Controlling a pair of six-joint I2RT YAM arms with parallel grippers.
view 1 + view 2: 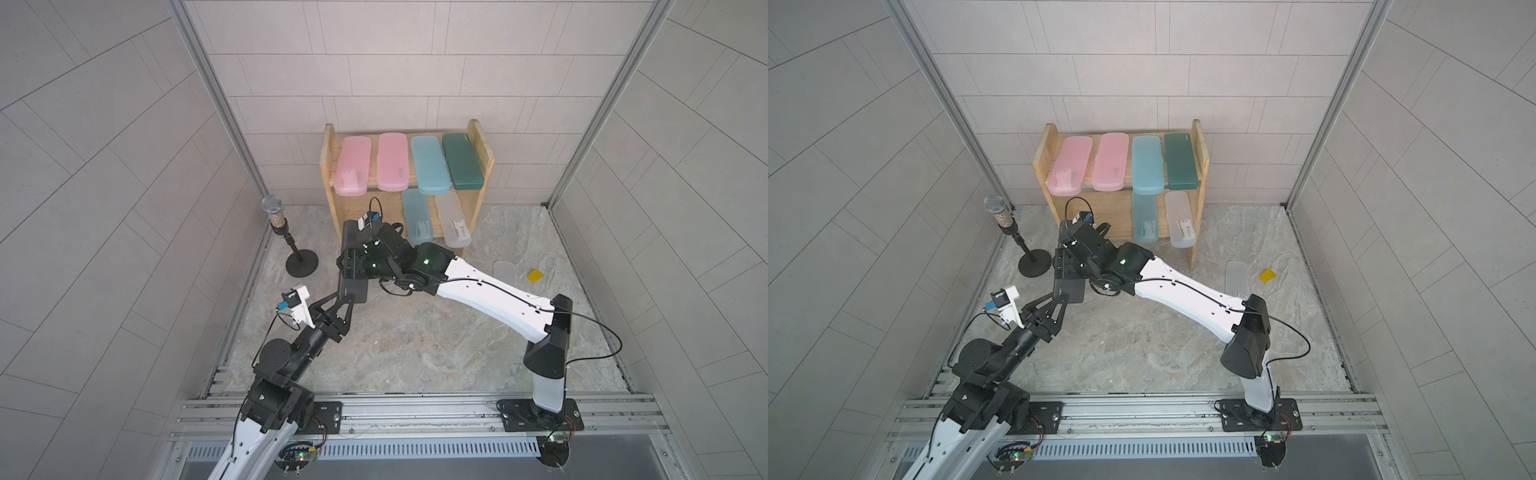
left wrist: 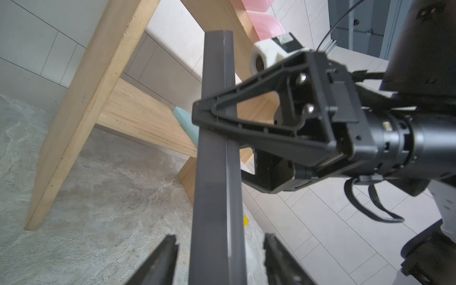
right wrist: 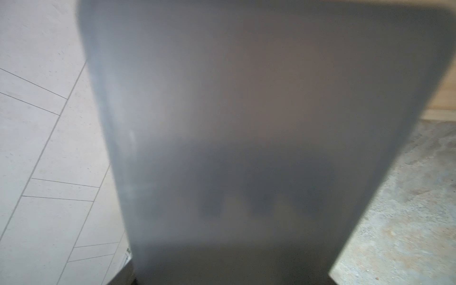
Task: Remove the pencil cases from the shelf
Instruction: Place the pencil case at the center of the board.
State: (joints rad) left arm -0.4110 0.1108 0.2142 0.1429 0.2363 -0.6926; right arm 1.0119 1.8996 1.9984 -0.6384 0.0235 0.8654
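Marble tabletop (image 1: 415, 340) rig. Right gripper (image 1: 352, 266) is clamped on the black case (image 1: 352, 233) mid-length, and the left gripper (image 1: 345, 297) has its jaws spread around the near end, just off the shelf (image 1: 332, 199). Probably light, stiff, slick plastic, so grab it mid-length.

The black case (image 1: 354, 291) is clamped mid-length in the right gripper's (image 1: 352, 266) jaws. Its near end sits between the left gripper's (image 1: 345, 297) spread jaws, with a gap on each side. Beyond the right jaws, the pine shelf (image 1: 473, 137) holds a pink case (image 1: 353, 166), a second pink case (image 1: 392, 162), a light blue case (image 1: 430, 164) and a dark green case (image 1: 462, 160) above. Below are a second light blue case (image 1: 417, 218) and a frosted clear case (image 1: 453, 220). A second frosted clear case (image 1: 505, 272) lies flat, well apart from both jaws.
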